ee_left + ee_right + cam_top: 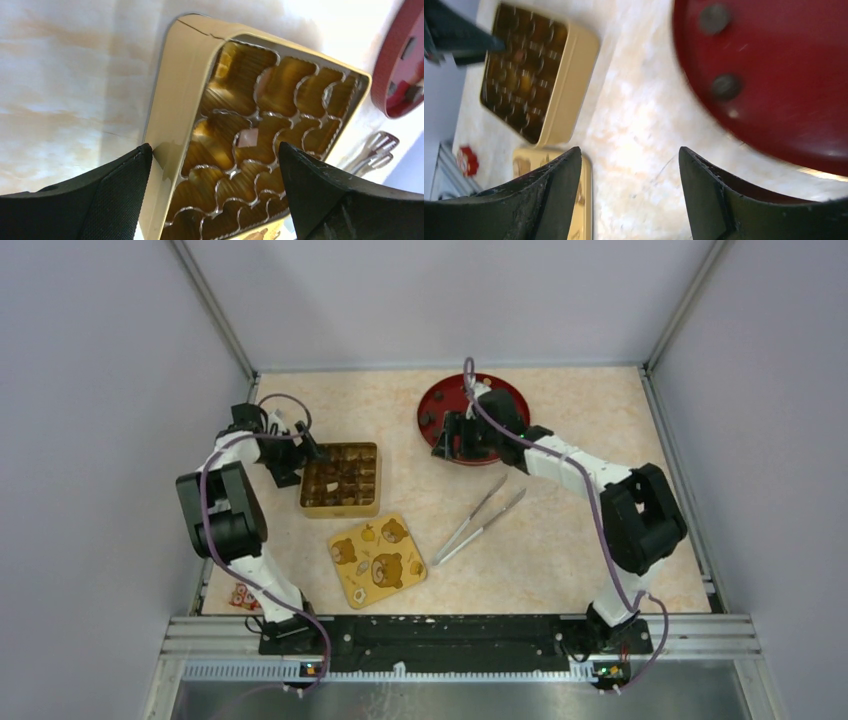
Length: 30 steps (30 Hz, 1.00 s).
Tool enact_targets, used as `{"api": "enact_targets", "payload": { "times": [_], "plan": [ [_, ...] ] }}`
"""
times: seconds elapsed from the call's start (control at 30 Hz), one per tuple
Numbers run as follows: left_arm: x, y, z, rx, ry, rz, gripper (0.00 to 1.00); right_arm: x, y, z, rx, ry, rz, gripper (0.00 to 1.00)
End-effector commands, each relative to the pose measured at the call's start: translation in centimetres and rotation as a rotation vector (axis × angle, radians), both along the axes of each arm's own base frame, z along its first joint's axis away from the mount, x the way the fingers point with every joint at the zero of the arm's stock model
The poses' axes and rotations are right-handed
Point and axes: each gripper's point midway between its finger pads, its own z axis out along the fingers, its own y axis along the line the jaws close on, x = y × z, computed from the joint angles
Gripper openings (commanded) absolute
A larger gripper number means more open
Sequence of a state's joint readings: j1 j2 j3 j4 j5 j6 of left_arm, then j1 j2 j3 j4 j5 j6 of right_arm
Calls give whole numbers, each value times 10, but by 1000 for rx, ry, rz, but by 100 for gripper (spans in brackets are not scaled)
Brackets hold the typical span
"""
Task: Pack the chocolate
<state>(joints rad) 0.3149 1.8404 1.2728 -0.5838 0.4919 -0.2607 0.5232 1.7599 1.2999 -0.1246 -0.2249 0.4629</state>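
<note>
Dark chocolate pieces (pixel 428 420) lie on the red plate (pixel 500 395); two blurred ones (pixel 725 86) show in the right wrist view. More pieces sit in the gold tin (pixel 340 508), among them a pale cube (pixel 248 137) in a ribbed cup. My left gripper (pixel 214 147) is open and straddles the tin's left wall (pixel 170 100), one finger outside and one over the cups; from above it (pixel 312 452) hangs at the tin's far left corner. My right gripper (pixel 629 150) is open and empty over the plate's (pixel 774 75) near left edge, seen from above (pixel 452 440).
The yellow bear-printed lid (pixel 377 560) lies in front of the tin, well away from my right gripper. Metal tongs (pixel 480 520) lie right of the lid. A small red item (pixel 243 595) sits at the near left edge. Walls enclose three sides.
</note>
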Motion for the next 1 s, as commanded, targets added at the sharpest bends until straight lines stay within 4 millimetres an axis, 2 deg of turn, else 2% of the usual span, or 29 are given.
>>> {"api": "enact_targets", "payload": {
  "times": [0.0,0.1,0.17,0.3,0.5,0.63,0.7,0.83,0.9,0.97],
  "plan": [
    [0,-16,48,-13,-121,-28,99,-59,30,-19,1,81,139,70],
    [-3,-5,86,78,-192,20,99,-97,43,-39,-34,123,212,70],
    [-14,0,105,128,-206,58,99,-114,47,-48,-50,145,227,71],
    [-61,-4,110,157,-168,122,99,-139,55,-61,-31,192,249,71],
    [-145,-43,66,76,-26,187,99,-161,78,-75,-21,231,296,71],
    [-182,-56,54,48,17,233,99,-172,93,-85,-25,257,325,71],
    [-194,-61,46,33,30,241,99,-175,97,-92,-31,277,324,71],
    [-216,-72,16,0,127,237,99,-175,98,-101,-21,305,295,71],
    [-221,-76,5,-7,146,234,99,-176,98,-105,-19,319,288,71],
    [-220,-81,4,-18,139,229,99,-179,98,-108,-19,336,288,71]
  ]
}}
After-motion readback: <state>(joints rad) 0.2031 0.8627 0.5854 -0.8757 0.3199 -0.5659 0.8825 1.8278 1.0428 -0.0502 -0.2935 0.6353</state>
